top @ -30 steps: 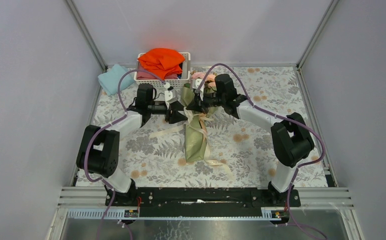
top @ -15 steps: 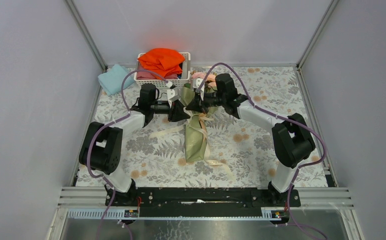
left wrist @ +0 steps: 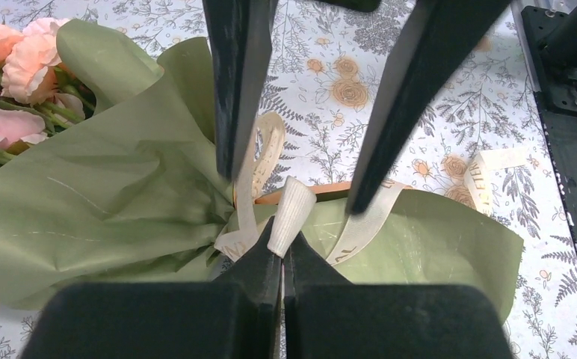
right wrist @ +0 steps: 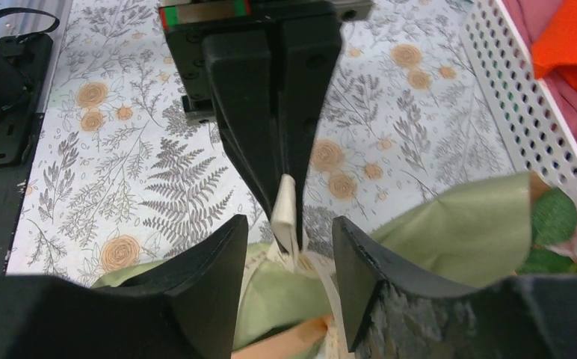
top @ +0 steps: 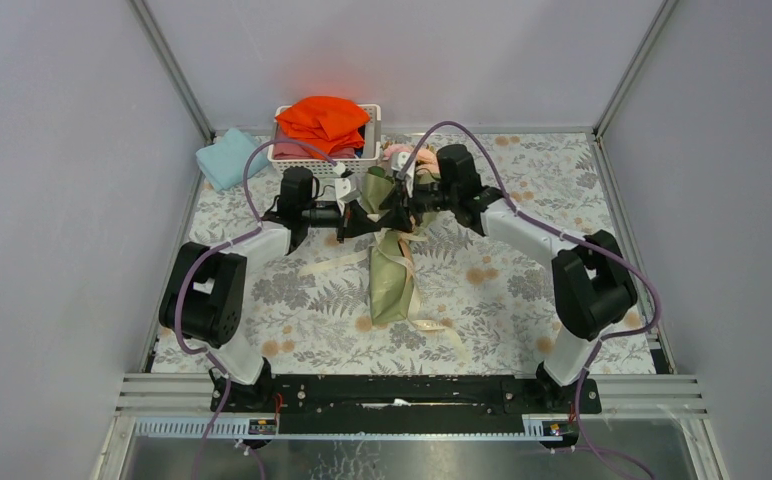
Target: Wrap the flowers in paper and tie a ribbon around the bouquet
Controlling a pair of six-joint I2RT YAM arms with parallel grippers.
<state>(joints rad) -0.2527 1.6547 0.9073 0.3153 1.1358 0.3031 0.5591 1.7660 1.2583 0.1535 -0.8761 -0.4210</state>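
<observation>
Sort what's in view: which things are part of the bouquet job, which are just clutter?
In the job: bouquet, flowers, olive paper, ribbon pinched by the shut left gripper, open right gripper around it.
Lying about: white basket, orange cloth in it, light-blue cloth beside the basket.

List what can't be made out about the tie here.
Left wrist: whether the ribbon is knotted; the left tool covers its base. Flowers cut off by the left edge.
Right wrist: ribbon below the pinch, behind the right tool.
Top view: the tie point on the bouquet, hidden under both tools, too small.
</observation>
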